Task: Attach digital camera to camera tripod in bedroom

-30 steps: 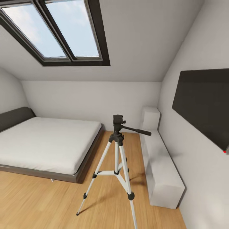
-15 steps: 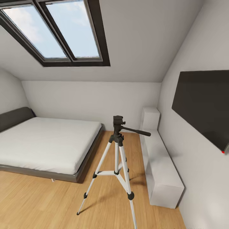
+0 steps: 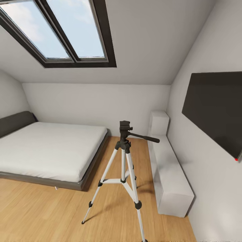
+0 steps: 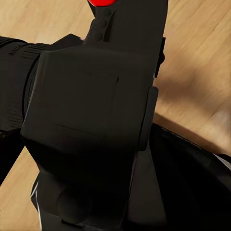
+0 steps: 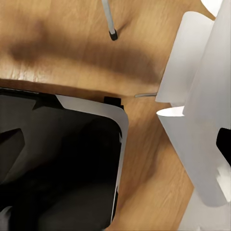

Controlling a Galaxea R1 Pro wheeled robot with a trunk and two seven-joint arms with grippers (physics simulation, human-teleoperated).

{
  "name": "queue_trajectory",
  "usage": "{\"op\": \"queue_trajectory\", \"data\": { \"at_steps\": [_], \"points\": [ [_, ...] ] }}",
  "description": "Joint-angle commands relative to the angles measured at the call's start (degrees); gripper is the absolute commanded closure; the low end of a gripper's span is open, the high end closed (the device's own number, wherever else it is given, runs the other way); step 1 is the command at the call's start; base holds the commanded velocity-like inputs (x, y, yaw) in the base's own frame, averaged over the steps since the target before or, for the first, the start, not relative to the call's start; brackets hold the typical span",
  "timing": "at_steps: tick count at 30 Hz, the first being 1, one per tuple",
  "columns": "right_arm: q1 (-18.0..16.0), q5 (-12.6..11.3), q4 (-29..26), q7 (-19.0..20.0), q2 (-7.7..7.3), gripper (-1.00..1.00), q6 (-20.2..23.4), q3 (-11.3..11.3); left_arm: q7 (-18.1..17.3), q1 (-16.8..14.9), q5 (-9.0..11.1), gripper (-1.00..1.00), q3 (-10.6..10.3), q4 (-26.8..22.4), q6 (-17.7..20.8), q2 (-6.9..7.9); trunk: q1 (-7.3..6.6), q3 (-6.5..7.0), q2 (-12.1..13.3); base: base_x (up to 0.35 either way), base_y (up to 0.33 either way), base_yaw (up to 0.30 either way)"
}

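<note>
Left wrist view: digital camera (image 4: 91,120) fills most of the frame, black and boxy, lens barrel off one side, red button (image 4: 100,2) at its top edge. It sits hard against the wrist camera, over wooden floor (image 4: 202,67). The gripper's fingers can't be made out, so I cannot tell whether the left gripper is clamped on it.

Right wrist view: dark robot body panel with a pale edge (image 5: 72,159) over the floor; beside it a white petal-shaped lamp (image 5: 202,110) and one thin leg tip (image 5: 112,32). Right gripper state cannot be told.

Head view: camera tripod (image 3: 123,168) stands upright on the floor, centre frame, legs spread, black head bare, pan handle (image 3: 143,137) pointing toward the TV wall. Bed (image 3: 47,149) behind to its left, white bench (image 3: 169,174) along the right wall, black TV (image 3: 215,111) above it. Skylight (image 3: 60,30) in the sloped ceiling.
</note>
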Motion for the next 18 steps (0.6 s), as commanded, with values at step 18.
{"op": "queue_trajectory", "data": {
  "at_steps": [18],
  "points": [
    [-0.1,0.5,0.2,0.1,-0.02,-1.00,-0.3,0.1,0.1,0.0,0.3,1.00,-0.5,0.0,-0.1,-0.01,0.03,-1.78,-0.1,0.000,0.000,0.000]
  ]
}}
